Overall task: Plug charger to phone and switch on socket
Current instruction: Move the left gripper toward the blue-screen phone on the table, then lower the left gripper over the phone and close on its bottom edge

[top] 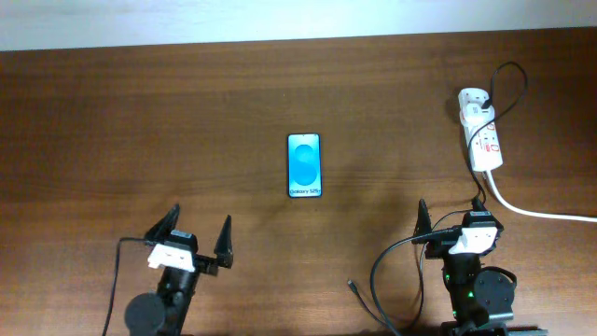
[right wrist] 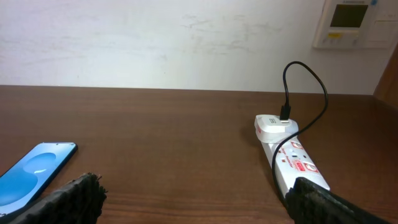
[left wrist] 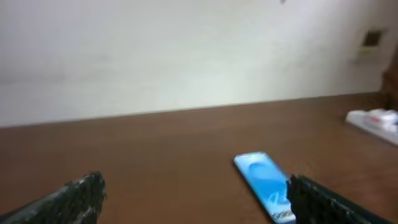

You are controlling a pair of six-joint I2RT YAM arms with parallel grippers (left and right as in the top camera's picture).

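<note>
The phone (top: 304, 165) lies flat mid-table with its blue screen up; it also shows in the left wrist view (left wrist: 260, 179) and the right wrist view (right wrist: 32, 179). The white socket (top: 481, 131) lies at the far right, with a white plug in its far end (right wrist: 285, 113). The charger cable loops from that plug (right wrist: 308, 79), runs down past my right arm, and its connector tip (top: 352, 283) rests on the table near the front. My left gripper (top: 198, 231) is open and empty, front left of the phone. My right gripper (top: 451, 217) is open and empty, in front of the socket.
The socket's thick white cord (top: 541, 213) runs off the right edge. A white wall stands behind the table's far edge, with a wall panel (right wrist: 348, 22) at the upper right. The socket shows at the far right of the left wrist view (left wrist: 376, 121).
</note>
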